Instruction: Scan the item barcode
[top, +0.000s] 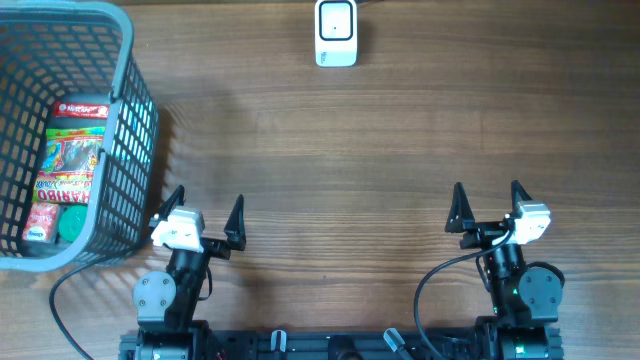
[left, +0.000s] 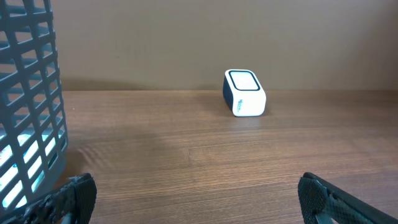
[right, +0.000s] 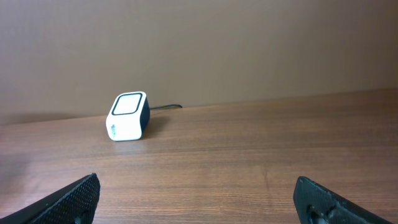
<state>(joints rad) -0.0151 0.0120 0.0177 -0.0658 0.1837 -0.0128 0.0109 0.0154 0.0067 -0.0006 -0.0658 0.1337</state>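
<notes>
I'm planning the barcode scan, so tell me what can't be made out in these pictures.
Overhead: no barcode shows on the Haribo bag; its underside is hidden, its print too small.
Overhead: green round item, partly under the bag; kind unclear.
Left wrist: basket mesh hides the contents.
Right wrist: scanner side print too small to read; basket out of frame.

Grey mesh basket (top: 137, 130) at left, bare wooden table (top: 340, 180)
</notes>
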